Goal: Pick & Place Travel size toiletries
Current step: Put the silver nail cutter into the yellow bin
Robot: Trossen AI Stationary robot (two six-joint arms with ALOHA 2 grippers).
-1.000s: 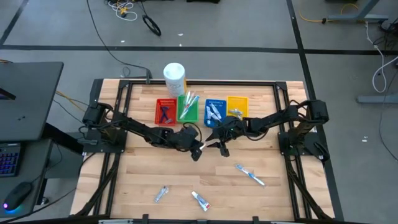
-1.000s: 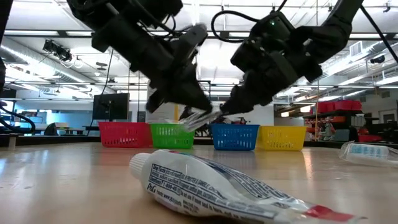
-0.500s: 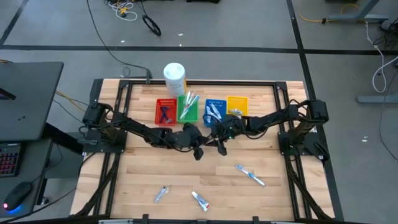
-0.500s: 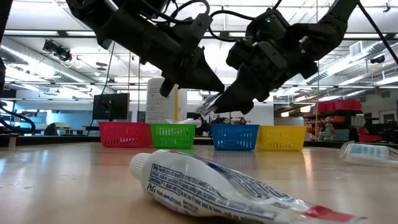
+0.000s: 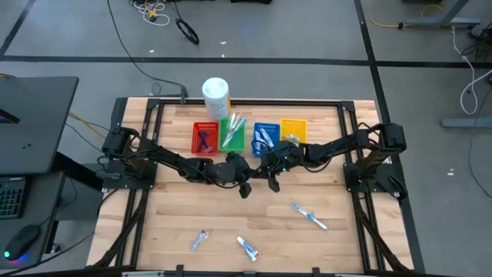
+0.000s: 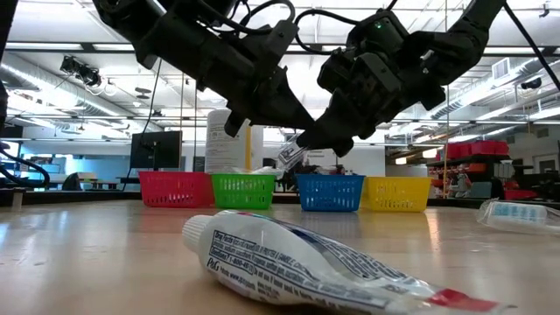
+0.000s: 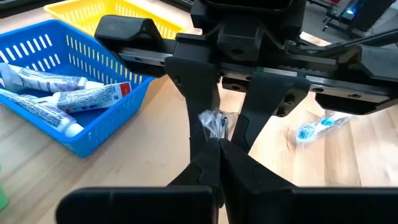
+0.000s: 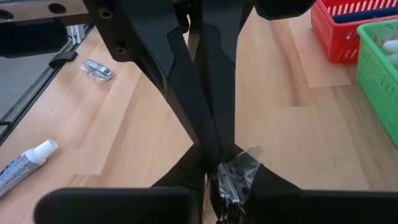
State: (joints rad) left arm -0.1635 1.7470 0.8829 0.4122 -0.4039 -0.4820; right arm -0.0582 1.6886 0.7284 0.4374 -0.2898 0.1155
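Note:
Both grippers meet above the middle of the table, in front of the bins. Between their tips is a small crinkled clear packet (image 7: 214, 121) with something dark inside; it also shows in the low view (image 6: 289, 158). My left gripper (image 5: 250, 176) comes from the table's left and is shut on it. My right gripper (image 5: 266, 171) comes from the right and is closed on the same packet. Other toiletries lie on the near part of the table: a white toothpaste tube (image 5: 247, 247), a silvery packet (image 5: 199, 240) and a wrapped toothbrush (image 5: 309, 216). My left gripper pinches the packet's edge (image 7: 217, 135) between its two fingertips, roughly level, from the table's left. The packet is lifted clear of the table. My right gripper pinches the packet's crinkled wrapper (image 8: 231, 173) between its two fingers, coming slanting down from the table's right, tip to tip with the left gripper. The packet sticks out below the fingertips, clear of the table.
Red (image 5: 204, 138), green (image 5: 232, 135), blue (image 5: 265, 138) and yellow (image 5: 293, 131) bins stand in a row at the far side, just behind the grippers. A white canister (image 5: 216, 96) stands behind them. Bare wood lies between the grippers and the near items.
My left gripper has risen and tipped up a little with the packet, still reaching toward the right gripper. My right gripper has edged toward the table's left and shut on the packet, so both now hold it.

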